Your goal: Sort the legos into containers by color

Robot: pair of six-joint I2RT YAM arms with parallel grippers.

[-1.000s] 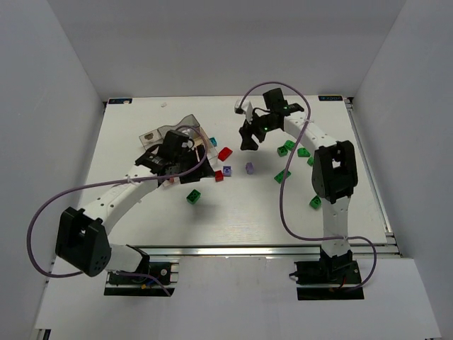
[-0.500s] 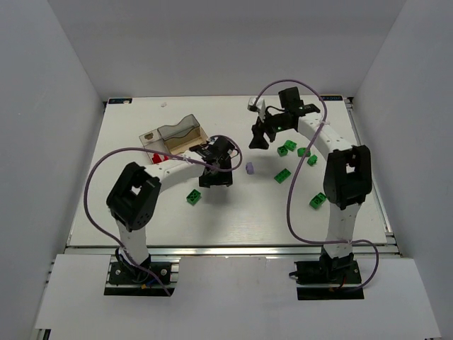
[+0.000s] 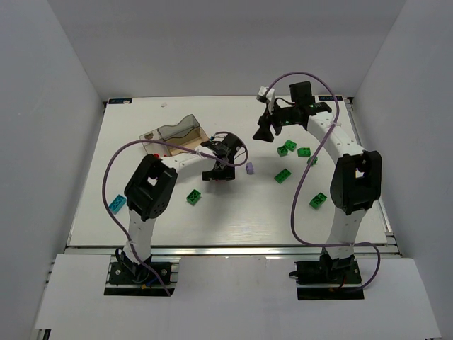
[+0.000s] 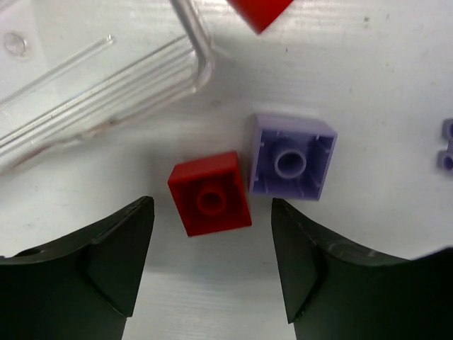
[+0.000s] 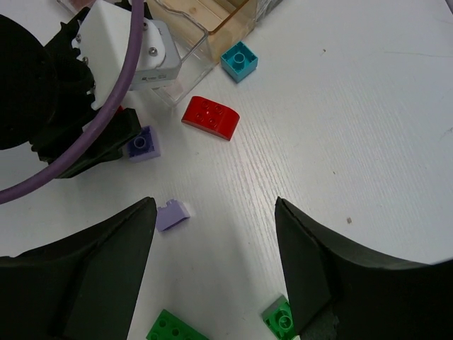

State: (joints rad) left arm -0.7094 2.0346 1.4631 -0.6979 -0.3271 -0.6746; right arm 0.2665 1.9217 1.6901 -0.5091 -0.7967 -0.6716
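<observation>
My left gripper (image 4: pixel 212 262) is open and hovers low over the table, just right of the clear box (image 3: pixel 177 133). A small red lego (image 4: pixel 209 193) lies just ahead of its fingertips, with a pale purple lego (image 4: pixel 290 157) touching its right side. Another red lego (image 4: pixel 258 10) lies further ahead. My right gripper (image 5: pixel 216 269) is open, empty and raised at the back right (image 3: pixel 265 132). Below it are a red curved lego (image 5: pixel 210 117), a cyan lego (image 5: pixel 238 61) by the box and a small purple lego (image 5: pixel 172 214).
Green legos lie at right (image 3: pixel 287 147), (image 3: pixel 304 151), (image 3: pixel 282 176), (image 3: pixel 318 200) and one at centre (image 3: pixel 193 197). A cyan lego (image 3: pixel 117 204) lies far left. The box's clear lid (image 4: pixel 106 85) lies close to the left gripper's left finger.
My left arm came down to the legos right of the box, uncovering the cyan lego at far left. My right gripper rose and drew back to the right.
</observation>
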